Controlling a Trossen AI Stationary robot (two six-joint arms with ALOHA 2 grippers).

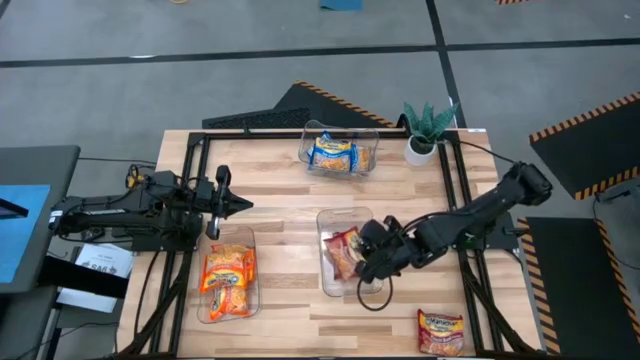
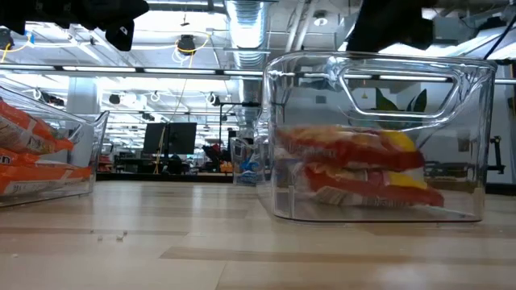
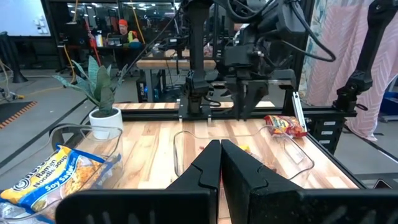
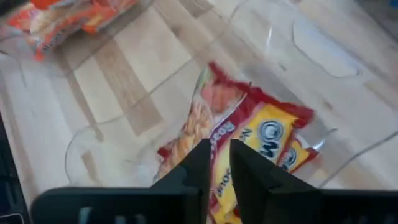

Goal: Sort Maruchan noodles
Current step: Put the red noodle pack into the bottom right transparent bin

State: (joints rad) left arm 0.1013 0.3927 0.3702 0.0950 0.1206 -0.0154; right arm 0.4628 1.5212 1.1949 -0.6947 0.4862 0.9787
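Note:
Red-orange packets (image 1: 343,252) lie in the clear middle bin (image 1: 327,282), also seen in the right wrist view (image 4: 249,143) and the low view (image 2: 355,165). My right gripper (image 1: 364,266) hovers over that bin, pointing down, its fingers a narrow gap apart (image 4: 221,155) and holding nothing. Orange packets (image 1: 229,276) fill the near left bin (image 1: 200,312). Blue-and-yellow packets (image 1: 332,153) sit in the far bin (image 1: 372,135). One red-orange packet (image 1: 441,329) lies flat on the table near its near edge. My left gripper (image 1: 240,205) waits shut above the table's left side (image 3: 221,152).
A small potted plant (image 1: 426,132) stands at the far right corner beside the far bin. A black frame (image 1: 200,140) borders the wooden table. Bare wood lies between the three bins (image 1: 285,215). A cable loop (image 1: 372,298) hangs by the middle bin's near side.

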